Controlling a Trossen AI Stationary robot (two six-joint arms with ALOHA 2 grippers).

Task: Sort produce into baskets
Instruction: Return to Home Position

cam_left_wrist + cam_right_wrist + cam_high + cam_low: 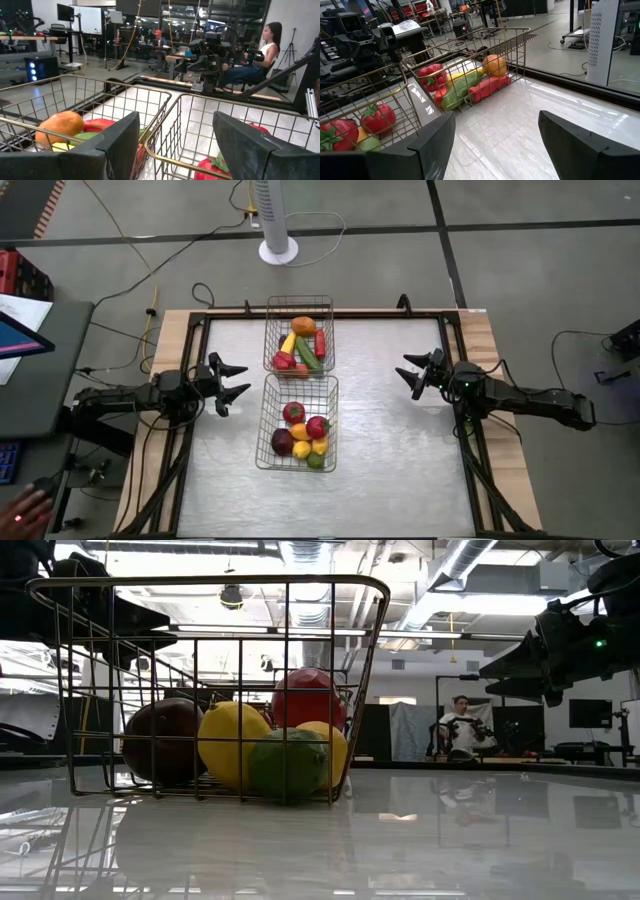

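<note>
Two brass-coloured wire baskets stand in the table's middle, one behind the other. The far basket (299, 335) holds long and mixed produce (300, 345): orange, yellow, green and red pieces. The near basket (297, 422) holds round produce (305, 435): red, dark purple, yellow and green pieces. All the produce lies in the baskets. My left gripper (236, 378) hovers open at the table's left side, pointing level toward the baskets. My right gripper (413, 373) hovers open at the right side, facing them too. Neither has anything between its fingers.
A black frame (330, 313) runs around the shiny table top. A white fan stand (278, 248) and cables lie on the floor beyond the far edge. A person's hand (30, 508) shows at the lower left, off the table. Bare table lies on both sides of the baskets.
</note>
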